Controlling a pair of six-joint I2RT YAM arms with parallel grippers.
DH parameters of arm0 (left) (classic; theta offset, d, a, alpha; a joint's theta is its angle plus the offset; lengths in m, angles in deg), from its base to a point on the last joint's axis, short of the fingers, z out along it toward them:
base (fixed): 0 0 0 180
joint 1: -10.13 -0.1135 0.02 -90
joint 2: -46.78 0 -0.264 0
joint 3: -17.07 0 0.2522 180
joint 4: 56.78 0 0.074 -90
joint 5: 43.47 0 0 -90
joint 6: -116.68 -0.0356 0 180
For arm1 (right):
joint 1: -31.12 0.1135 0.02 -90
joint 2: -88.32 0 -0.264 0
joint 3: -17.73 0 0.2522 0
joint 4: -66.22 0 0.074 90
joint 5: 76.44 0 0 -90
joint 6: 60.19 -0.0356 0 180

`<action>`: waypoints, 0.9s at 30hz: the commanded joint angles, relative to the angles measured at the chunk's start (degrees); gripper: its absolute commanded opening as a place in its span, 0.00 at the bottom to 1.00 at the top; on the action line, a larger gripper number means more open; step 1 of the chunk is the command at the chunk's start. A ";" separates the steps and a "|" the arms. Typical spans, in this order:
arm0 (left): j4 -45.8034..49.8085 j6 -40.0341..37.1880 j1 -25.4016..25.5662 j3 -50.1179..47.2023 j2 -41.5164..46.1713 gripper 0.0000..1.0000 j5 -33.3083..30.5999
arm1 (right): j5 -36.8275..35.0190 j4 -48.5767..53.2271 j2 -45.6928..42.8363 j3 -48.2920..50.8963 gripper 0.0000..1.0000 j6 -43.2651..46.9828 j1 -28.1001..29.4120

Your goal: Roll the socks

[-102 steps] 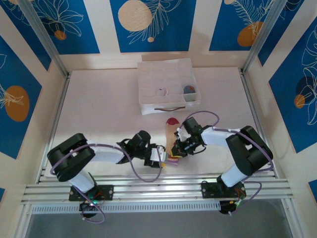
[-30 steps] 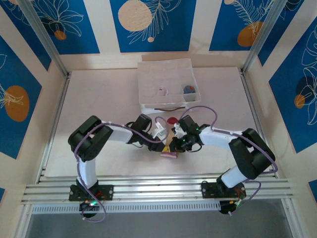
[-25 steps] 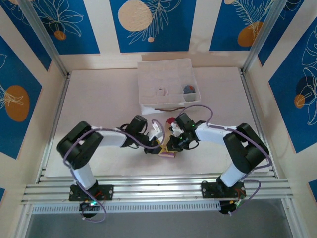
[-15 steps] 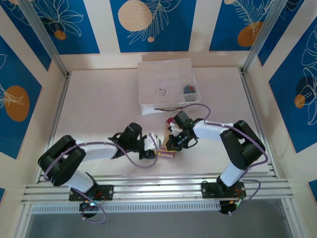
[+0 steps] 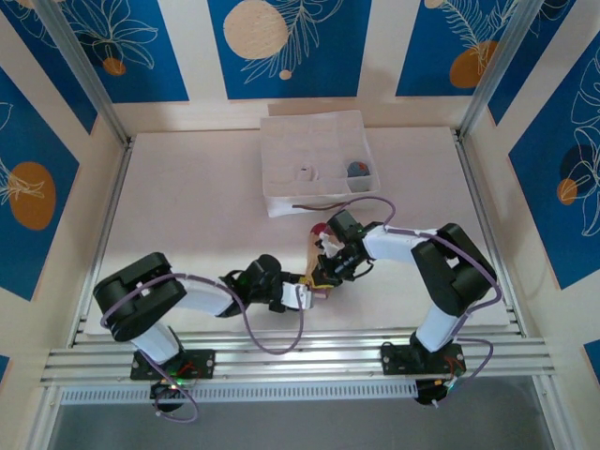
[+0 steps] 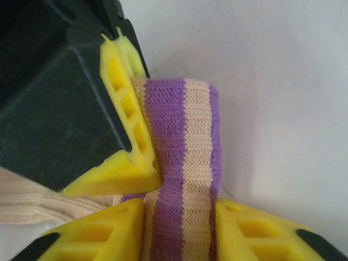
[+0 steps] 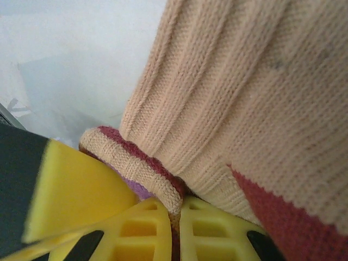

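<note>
The tan sock (image 5: 316, 253) lay on the worktop (image 5: 187, 216) between the two arms. Its long axis ran from the maroon toe (image 5: 324, 228), far side near the white box (image 5: 281, 202), to the striped cuff (image 6: 185, 136) on the near side. The left hand (image 6: 181, 220) was at the cuff end, fingers partly apart and pressed on both sides of the cuff. The right hand (image 7: 175, 215), just beside it, was closed and pinched a fold of the sock's edge. I judged the roll should go toward the toe.
</note>
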 commanded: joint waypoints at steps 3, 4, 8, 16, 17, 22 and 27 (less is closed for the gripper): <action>10.89 -1.48 0.98 3.17 -0.04 0.00 0.17 | -5.06 2.13 -2.33 6.11 0.39 -0.43 -0.18; 14.89 -1.05 0.84 4.56 0.48 0.00 1.61 | -4.94 0.86 -4.39 7.09 0.43 -1.37 -0.48; 30.19 2.78 -0.47 12.18 0.16 0.00 11.20 | -5.99 -3.44 -14.35 11.60 0.45 -5.49 -2.55; 49.88 7.95 -2.60 27.76 -9.24 0.00 20.94 | -5.58 -5.85 -26.65 19.06 0.42 -7.61 -9.36; 51.69 8.55 -2.90 29.50 -10.40 0.00 21.76 | -4.48 -6.49 -27.42 19.38 0.44 -7.21 -9.59; 55.40 13.92 -5.68 35.32 -14.86 0.00 27.94 | 0.66 -11.29 -27.05 20.55 0.47 -5.42 -8.95; 58.39 18.40 -9.24 40.32 -19.47 0.00 38.48 | 2.16 -15.81 -24.30 21.60 0.48 -5.50 -7.89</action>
